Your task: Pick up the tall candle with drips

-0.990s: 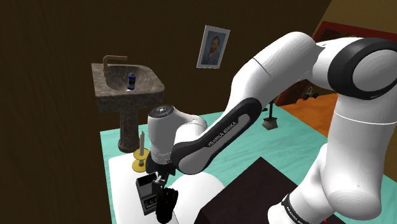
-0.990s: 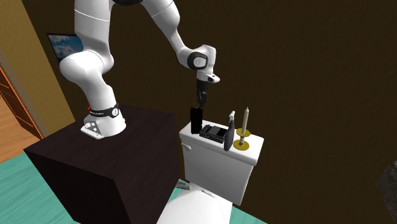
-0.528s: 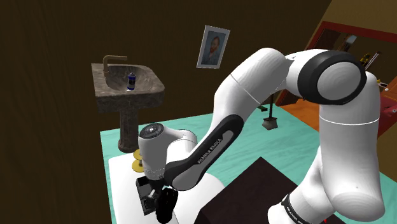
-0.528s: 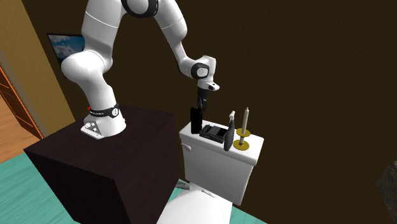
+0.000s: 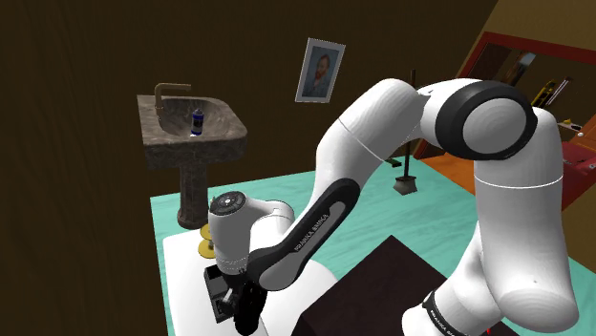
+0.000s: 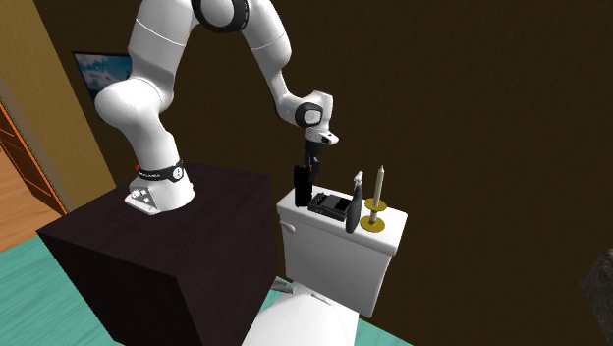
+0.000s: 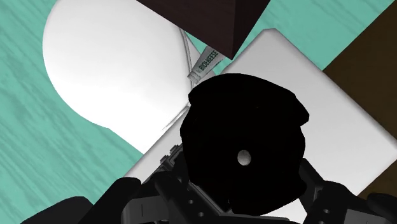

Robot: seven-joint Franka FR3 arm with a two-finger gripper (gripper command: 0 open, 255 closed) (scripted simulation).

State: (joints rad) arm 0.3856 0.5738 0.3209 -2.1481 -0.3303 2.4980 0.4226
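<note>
In the shoulder view, the arm's white wrist (image 5: 234, 221) was bent low over the toilet tank (image 5: 181, 262). It covered most of a gold holder (image 5: 203, 250) and whatever stood on it.

The second exterior view looked from the side, so there the tall candle (image 6: 379, 185) showed as the black thing under the gripper. It was upright at the tank's near end. A grey bottle (image 6: 355, 206) and a black device (image 6: 329, 204) stood between it and a white candle in that holder. The gripper hung at the top of the black candle. I judge it need not move along the tank.

In the wrist view, the candle's dark top lay directly below. I could not tell whether the gripper was open or closed.
</note>
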